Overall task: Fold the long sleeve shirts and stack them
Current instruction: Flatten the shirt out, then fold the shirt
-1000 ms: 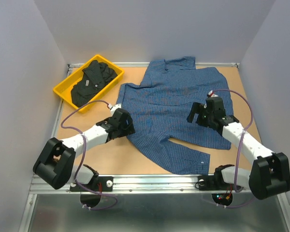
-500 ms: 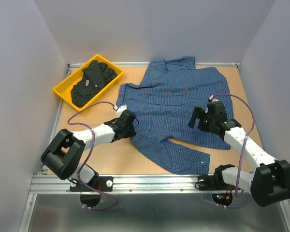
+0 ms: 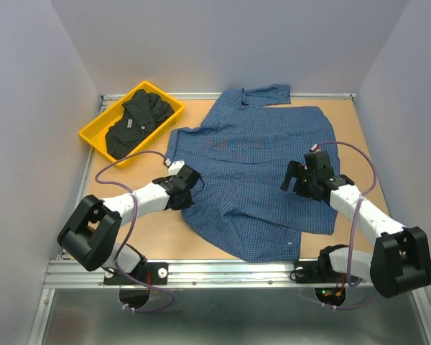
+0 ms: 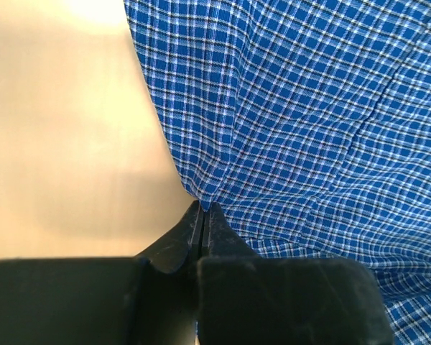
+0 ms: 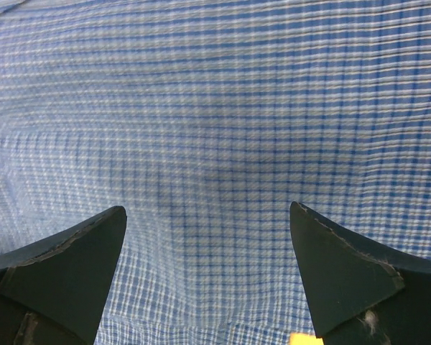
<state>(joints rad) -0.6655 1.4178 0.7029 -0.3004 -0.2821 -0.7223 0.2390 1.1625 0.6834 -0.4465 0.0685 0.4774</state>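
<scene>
The blue checked long sleeve shirt (image 3: 251, 169) lies spread over the middle of the table, a sleeve at the far side. My left gripper (image 3: 189, 188) is at its left edge, shut on a pinch of the blue cloth (image 4: 205, 198) between its fingertips (image 4: 174, 244). My right gripper (image 3: 296, 181) hovers over the shirt's right half, jaws wide open, with only checked fabric (image 5: 215, 144) below them. The black long sleeve shirt (image 3: 133, 123), with a small white tag, lies crumpled in the yellow bin.
A yellow bin (image 3: 92, 135) stands at the far left corner of the wooden table (image 3: 147, 230). Grey walls close in the left, far and right sides. A metal rail (image 3: 215, 269) runs along the near edge by the arm bases.
My left gripper has shut on the shirt's left edge. The cloth has shifted, its lower part bunching leftward. My right gripper stayed open and moved little.
</scene>
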